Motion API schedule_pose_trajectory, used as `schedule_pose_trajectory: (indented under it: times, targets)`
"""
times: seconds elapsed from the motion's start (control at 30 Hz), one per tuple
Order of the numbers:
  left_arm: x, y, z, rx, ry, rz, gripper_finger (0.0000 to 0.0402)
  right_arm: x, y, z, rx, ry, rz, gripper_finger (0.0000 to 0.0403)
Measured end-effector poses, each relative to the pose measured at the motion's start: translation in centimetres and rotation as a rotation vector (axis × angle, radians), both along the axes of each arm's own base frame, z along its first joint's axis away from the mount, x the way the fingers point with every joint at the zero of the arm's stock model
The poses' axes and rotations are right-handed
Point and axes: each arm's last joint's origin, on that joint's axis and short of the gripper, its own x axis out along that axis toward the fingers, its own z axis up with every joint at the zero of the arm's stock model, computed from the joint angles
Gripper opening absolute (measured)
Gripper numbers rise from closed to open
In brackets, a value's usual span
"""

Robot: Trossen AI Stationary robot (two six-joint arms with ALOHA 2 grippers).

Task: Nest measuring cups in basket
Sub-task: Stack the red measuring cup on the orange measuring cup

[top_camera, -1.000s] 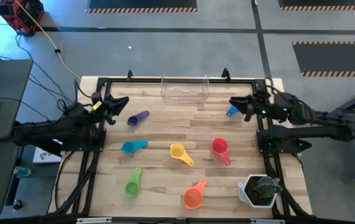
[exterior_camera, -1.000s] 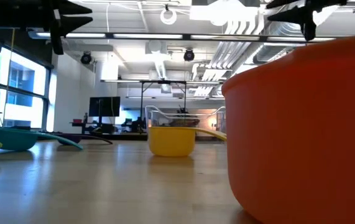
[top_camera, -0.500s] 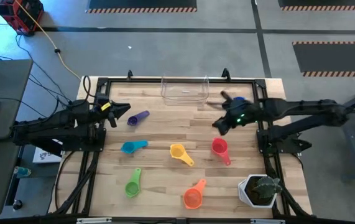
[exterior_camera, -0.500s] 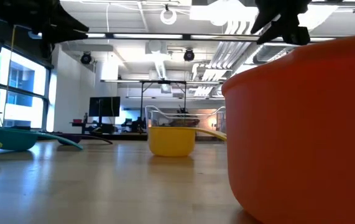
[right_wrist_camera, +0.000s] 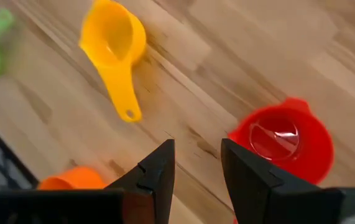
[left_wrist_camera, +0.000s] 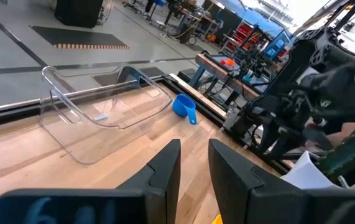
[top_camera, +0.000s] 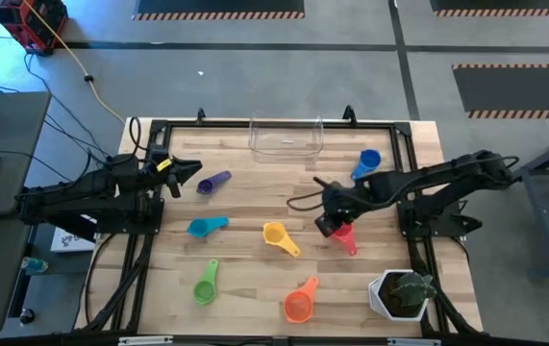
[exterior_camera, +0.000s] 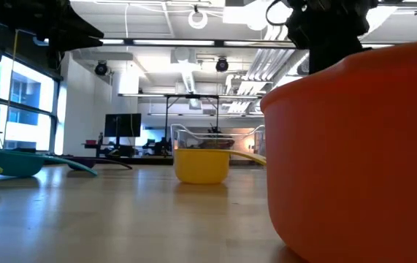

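You'll find no readable writing. Your right gripper (top_camera: 327, 223), jaws apart and empty, reaches to frame centre-right beside the red cup (top_camera: 339, 228). Your left gripper (top_camera: 189, 174), jaws apart, sits left of the purple cup (top_camera: 213, 183). Clear basket (top_camera: 286, 137): top centre, holding no cups.

We see the basket (top_camera: 286, 136) at the table's (top_camera: 255, 202) far edge, centred. One measuring cup (top_camera: 365, 163) lies to its right, another (top_camera: 213, 183) nearer on its left. The right gripper (top_camera: 328, 213) hovers mid-table over a cup (top_camera: 341, 234), fingers parted, with another cup (top_camera: 280, 237) left of it. The left gripper (top_camera: 186, 173) waits by the left edge. A plant pot (top_camera: 401, 294) stands at the near right corner.
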Motion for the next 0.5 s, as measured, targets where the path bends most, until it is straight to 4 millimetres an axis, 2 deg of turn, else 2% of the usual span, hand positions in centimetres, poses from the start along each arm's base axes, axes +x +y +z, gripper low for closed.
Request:
schedule_pose_trajectory:
  times: [0.5]
  targets:
    - [0.0,0.0,0.0,0.000,0.000,0.000,0.0074,1.3,2.0,-4.6,-0.033,0.230,0.045,0.0122]
